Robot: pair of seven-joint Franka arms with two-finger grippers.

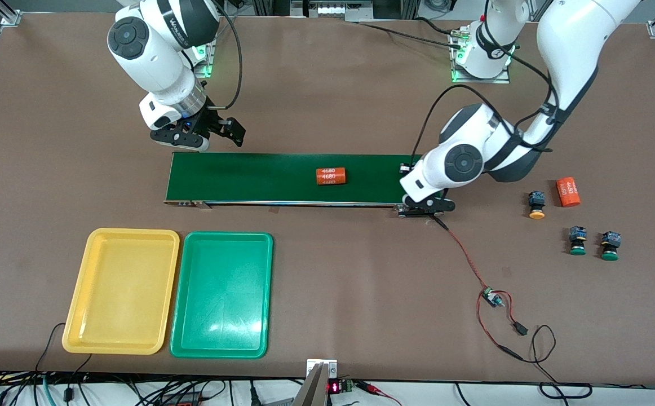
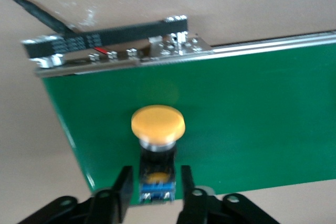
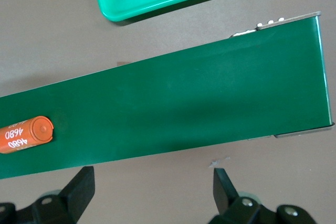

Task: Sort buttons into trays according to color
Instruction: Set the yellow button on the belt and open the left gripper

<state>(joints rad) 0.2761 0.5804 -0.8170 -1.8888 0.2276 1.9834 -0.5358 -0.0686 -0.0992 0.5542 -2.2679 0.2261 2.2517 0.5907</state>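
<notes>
Left wrist view: left tool (image 2: 155,184) fingers slightly spread beside yellow button (image 2: 157,129) on conveyor belt (image 2: 252,129); right tool (image 3: 152,192) spread wide

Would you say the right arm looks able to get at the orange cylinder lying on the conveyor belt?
Probably yes: the right gripper, open, hovers at the belt's end, and the belt between it and the cylinder is bare.

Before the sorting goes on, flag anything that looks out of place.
Two orange cylinders marked 4680 are not buttons: one lies on the green belt at, the other on the table beside a yellow button. A loose red wire trails from the belt's end.
</notes>
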